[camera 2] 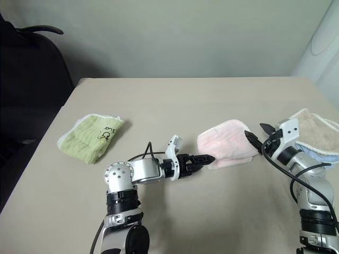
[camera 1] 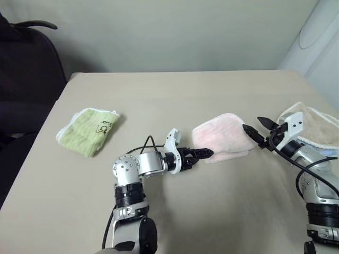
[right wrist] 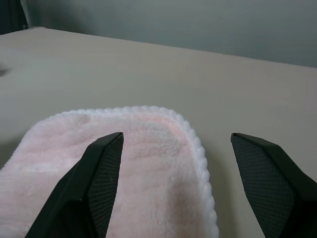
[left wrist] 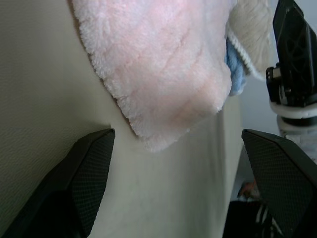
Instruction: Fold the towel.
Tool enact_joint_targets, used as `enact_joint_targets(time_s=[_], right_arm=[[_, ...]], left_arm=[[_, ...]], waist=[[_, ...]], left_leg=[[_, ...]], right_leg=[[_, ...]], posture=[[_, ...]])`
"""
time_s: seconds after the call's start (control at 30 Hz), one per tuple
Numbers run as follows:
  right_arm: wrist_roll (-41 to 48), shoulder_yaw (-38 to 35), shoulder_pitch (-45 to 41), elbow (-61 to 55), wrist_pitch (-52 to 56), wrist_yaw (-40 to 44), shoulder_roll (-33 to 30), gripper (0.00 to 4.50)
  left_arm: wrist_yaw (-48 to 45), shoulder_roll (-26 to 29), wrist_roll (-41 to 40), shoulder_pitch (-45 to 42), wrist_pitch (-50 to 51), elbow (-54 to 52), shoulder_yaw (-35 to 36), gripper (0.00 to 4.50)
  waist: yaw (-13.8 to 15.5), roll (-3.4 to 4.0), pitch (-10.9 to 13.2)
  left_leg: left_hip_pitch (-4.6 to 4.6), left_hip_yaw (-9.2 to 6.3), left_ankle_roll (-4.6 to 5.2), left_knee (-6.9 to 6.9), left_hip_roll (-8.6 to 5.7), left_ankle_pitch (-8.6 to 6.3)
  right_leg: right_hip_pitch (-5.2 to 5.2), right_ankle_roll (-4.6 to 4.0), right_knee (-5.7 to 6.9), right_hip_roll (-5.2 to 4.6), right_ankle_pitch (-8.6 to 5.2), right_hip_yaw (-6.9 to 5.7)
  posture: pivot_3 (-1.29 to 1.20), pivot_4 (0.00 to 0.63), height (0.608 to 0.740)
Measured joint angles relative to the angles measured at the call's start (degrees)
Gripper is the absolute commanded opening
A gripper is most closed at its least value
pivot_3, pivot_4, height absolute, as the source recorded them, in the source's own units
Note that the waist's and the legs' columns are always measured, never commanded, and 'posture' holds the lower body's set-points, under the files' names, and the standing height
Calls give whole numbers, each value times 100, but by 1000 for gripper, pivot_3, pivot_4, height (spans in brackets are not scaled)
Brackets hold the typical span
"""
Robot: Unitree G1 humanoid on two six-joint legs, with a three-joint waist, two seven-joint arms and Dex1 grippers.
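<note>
The pale pink towel (camera 1: pixel 222 136) lies folded on the beige table (camera 1: pixel 175 95), right of centre. My left gripper (camera 1: pixel 204 154) points at its near left corner from just short of the cloth. In the left wrist view the black fingers (left wrist: pixel 89 168) stand wide apart and open, and the towel (left wrist: pixel 158 64) lies ahead of them, untouched. My right gripper (camera 1: pixel 254 126) hovers at the towel's right edge. It is open too, and the towel's whitish stitched edge (right wrist: pixel 198 148) runs between and below its fingers (right wrist: pixel 104 168).
A lime-green ribbed towel (camera 1: pixel 89 129) lies folded at the left. A beige towel (camera 1: pixel 318 124) with a white edge sits at the far right, over something blue (left wrist: pixel 234 64). A dark chair (camera 1: pixel 26 69) stands beyond the table's left edge.
</note>
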Motion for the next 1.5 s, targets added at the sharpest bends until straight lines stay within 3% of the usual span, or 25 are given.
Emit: enact_joint_targets(time_s=[0.13,0.2,0.27,0.3,0.37,0.5,1.2,1.5], right_arm=[[3,-20,40,-42,0,-6,0,3644],[3,-35,60,-54,0,-15,-1,3644],[3,-35,71,-96,0,-27,0,3644],[4,-37,78,-124,0,-46,0,3644],[4,-45,107,-132,0,-64,-1,3644],[3,-50,106,-131,1,-102,-1,3644],[3,-45,82,-131,-2,-134,36,3644],[6,-47,89,-132,-42,-174,41,3644]], left_arm=[[-81,83,-17,-177,-432,642,-138,4476],[-149,155,-5,-459,-665,1085,-225,4476],[-162,179,138,-776,-1082,1476,-276,4476],[-185,184,183,-907,-1263,1609,-286,4476],[-266,186,204,-1006,-1442,1742,-301,4476],[-413,186,184,-1060,-1536,1788,-389,4476],[-719,182,-269,-1056,-1660,1545,-862,4476],[-827,182,-111,-1129,-1908,2240,-1162,4476]], waist=[[32,3,3],[49,1,5],[54,-7,16],[49,-11,18],[33,-13,19],[66,-8,30],[63,-13,45],[58,-12,45]], left_leg=[[116,0,97,-7,-20,-52],[134,2,106,-1,-34,-53],[125,9,101,3,-49,-48],[111,16,51,5,-56,-19],[70,33,45,0,-59,-16],[-13,23,38,-1,-53,-1],[-51,26,39,-1,-44,1],[-48,27,39,0,-39,1]], right_leg=[[115,15,-58,8,-22,35],[148,-36,-77,7,-50,40],[143,-36,-78,3,-50,57],[147,-24,-75,2,-43,61],[100,44,-73,1,-5,60],[11,58,-61,-4,6,64],[-33,66,-66,-3,18,68],[-30,67,-66,-1,20,70]], posture=[[0,150,740],[0,150,740],[0,150,740],[0,150,740],[0,150,740],[0,150,740],[0,150,740],[0,150,740]])
